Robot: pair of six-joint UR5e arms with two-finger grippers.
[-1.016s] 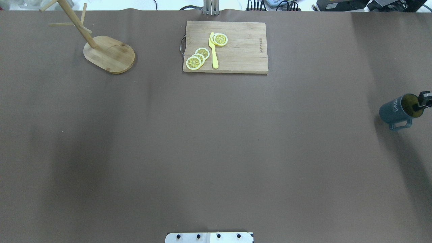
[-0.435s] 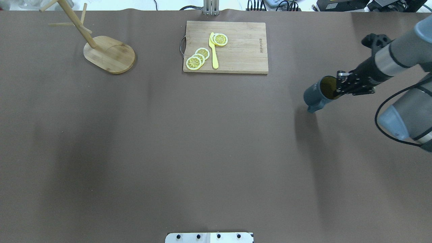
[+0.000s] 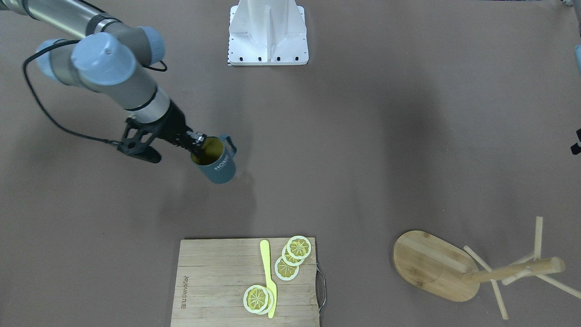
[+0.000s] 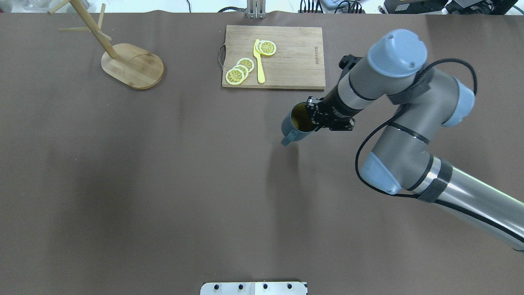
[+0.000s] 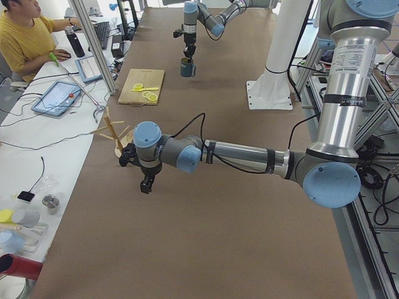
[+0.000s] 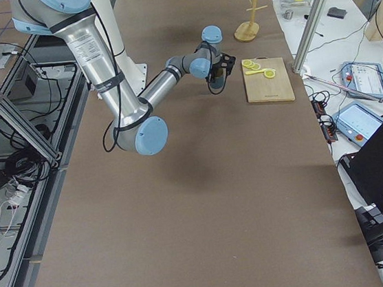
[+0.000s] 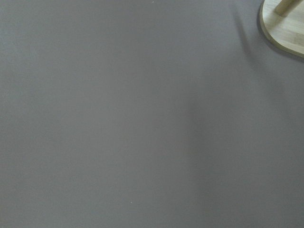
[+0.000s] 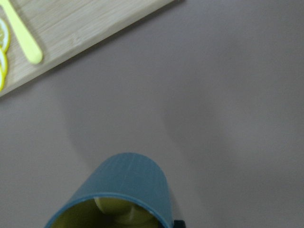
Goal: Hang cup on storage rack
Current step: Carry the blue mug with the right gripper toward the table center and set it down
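Observation:
The dark teal cup [image 4: 291, 128] with a yellow inside and white "HOME" lettering [image 3: 219, 166] hangs tilted above the table, in front of the cutting board's right corner. My right gripper [image 4: 312, 119] is shut on its rim, one finger inside the cup. The right wrist view shows the cup's wall and rim [image 8: 129, 185] at the bottom. The bamboo storage rack [image 4: 134, 66] stands at the far left, with its pegs bare [image 3: 499, 272]. My left gripper [image 5: 147, 182] shows only in the left side view, near the rack, and it is open. The left wrist view shows the rack's base edge [image 7: 286, 29].
A wooden cutting board [image 4: 292, 61] with lemon slices [image 4: 240, 70] and a yellow knife [image 4: 258, 61] lies at the far middle. The robot's base plate [image 4: 254, 288] is at the near edge. An operator [image 5: 22, 37] sits beyond the far side.
My right arm has carried the cup from the table's right edge leftward to the middle, near the cutting board's right front corner. The rack and board have not moved.

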